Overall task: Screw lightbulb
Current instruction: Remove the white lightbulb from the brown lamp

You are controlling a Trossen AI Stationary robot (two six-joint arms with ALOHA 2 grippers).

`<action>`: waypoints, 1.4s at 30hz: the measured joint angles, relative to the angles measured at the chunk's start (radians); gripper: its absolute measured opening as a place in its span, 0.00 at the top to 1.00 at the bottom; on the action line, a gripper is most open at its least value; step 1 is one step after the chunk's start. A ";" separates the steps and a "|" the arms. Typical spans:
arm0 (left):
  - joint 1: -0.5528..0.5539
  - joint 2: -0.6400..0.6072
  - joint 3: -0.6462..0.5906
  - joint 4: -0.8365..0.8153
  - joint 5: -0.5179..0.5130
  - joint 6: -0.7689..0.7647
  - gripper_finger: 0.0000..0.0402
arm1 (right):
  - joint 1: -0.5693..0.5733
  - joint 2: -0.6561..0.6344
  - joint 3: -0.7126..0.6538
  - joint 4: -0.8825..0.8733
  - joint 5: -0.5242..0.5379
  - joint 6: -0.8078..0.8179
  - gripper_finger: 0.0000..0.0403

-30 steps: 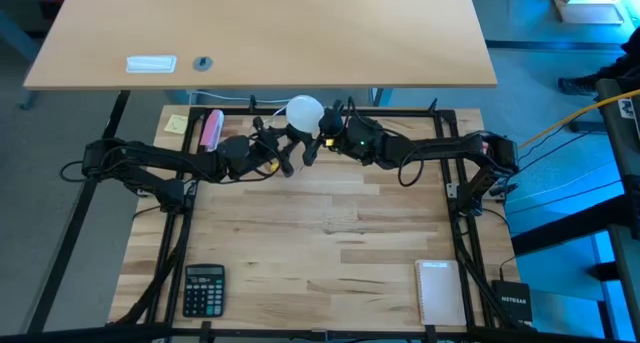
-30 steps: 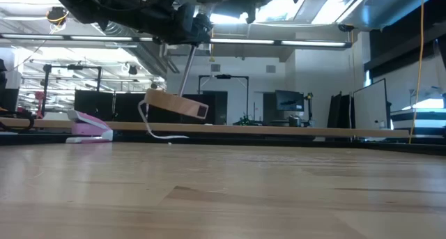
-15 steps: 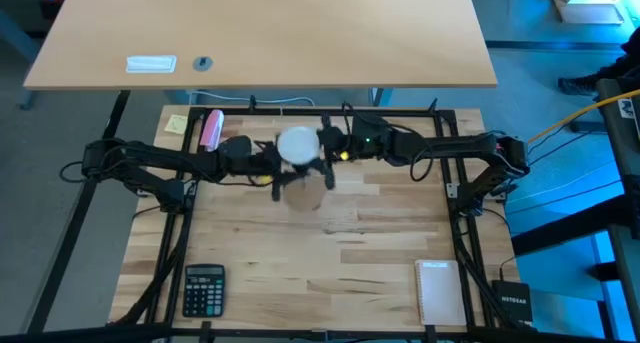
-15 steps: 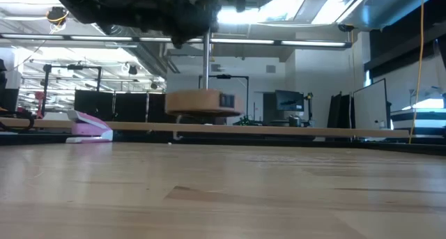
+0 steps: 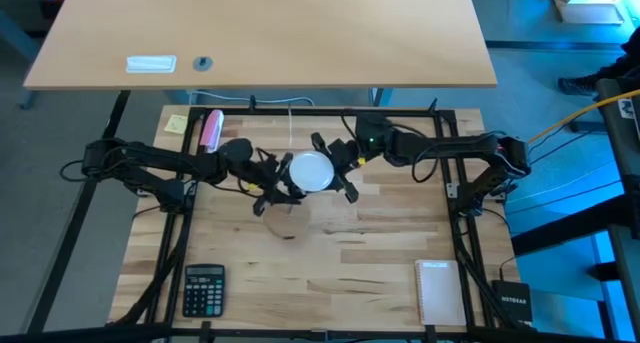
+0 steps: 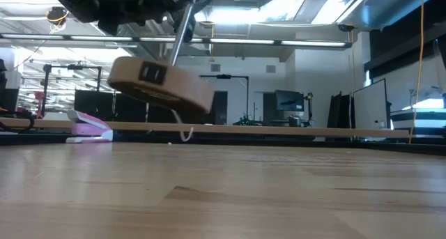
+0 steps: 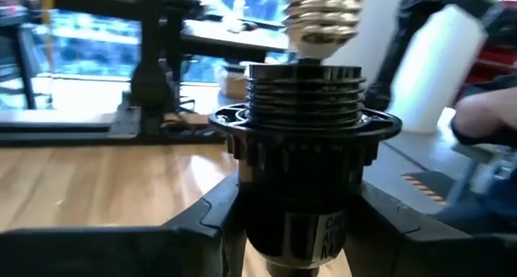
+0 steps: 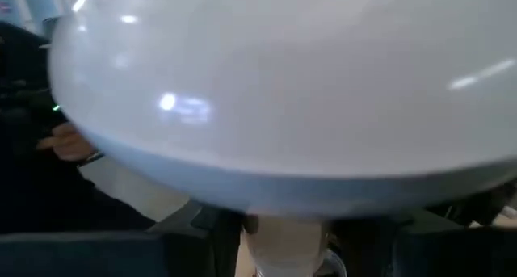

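Light butcher-block wooden table (image 5: 330,253) down below, round wooden disc base (image 6: 160,82) hanging tilted above it. Left gripper (image 5: 268,188) clamps its black ribbed socket (image 7: 305,160). Right gripper (image 5: 330,168) looks closed around the white globe-shaped lightbulb (image 5: 310,171), whose screw base sits right over the socket, mid-air.

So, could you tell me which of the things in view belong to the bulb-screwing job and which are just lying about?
Part of the job:
- lightbulb, in the right gripper
- black socket on its wooden disc, held off the table by the left gripper

Just lying about:
- calculator
- notepad
- pink stapler
- yellow sticky note
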 joint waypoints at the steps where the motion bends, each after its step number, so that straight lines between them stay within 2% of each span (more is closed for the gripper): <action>1: 0.000 0.000 0.000 -0.005 -0.021 0.000 0.65 | -0.001 -0.003 0.000 -0.004 0.005 0.009 0.61; 5: 0.003 -0.001 0.000 -0.042 -0.151 0.041 0.63 | -0.001 -0.056 -0.001 -0.102 0.084 0.024 0.61; 9: 0.003 0.000 0.000 -0.067 -0.330 0.123 0.65 | 0.000 -0.140 -0.001 -0.308 0.248 -0.029 0.61; 12: 0.004 0.008 0.000 -0.036 -0.412 0.154 0.65 | 0.008 -0.178 -0.001 -0.427 0.391 -0.057 0.61; 16: 0.004 0.047 -0.012 0.102 -0.426 0.185 0.65 | 0.046 -0.190 -0.004 -0.506 0.547 -0.093 0.61; 21: 0.029 0.137 -0.060 0.250 -0.440 0.168 0.65 | 0.087 -0.190 -0.061 -0.475 0.621 -0.082 0.61; 26: 0.031 0.206 -0.084 0.308 -0.438 0.167 0.63 | 0.120 -0.190 -0.094 -0.488 0.699 -0.075 0.61; 35: 0.031 0.229 -0.089 0.286 -0.436 0.203 0.62 | 0.137 -0.191 -0.097 -0.538 0.727 -0.048 0.61; 42: 0.036 0.225 -0.090 0.287 -0.445 0.184 0.50 | 0.138 -0.208 -0.097 -0.604 0.747 -0.013 0.61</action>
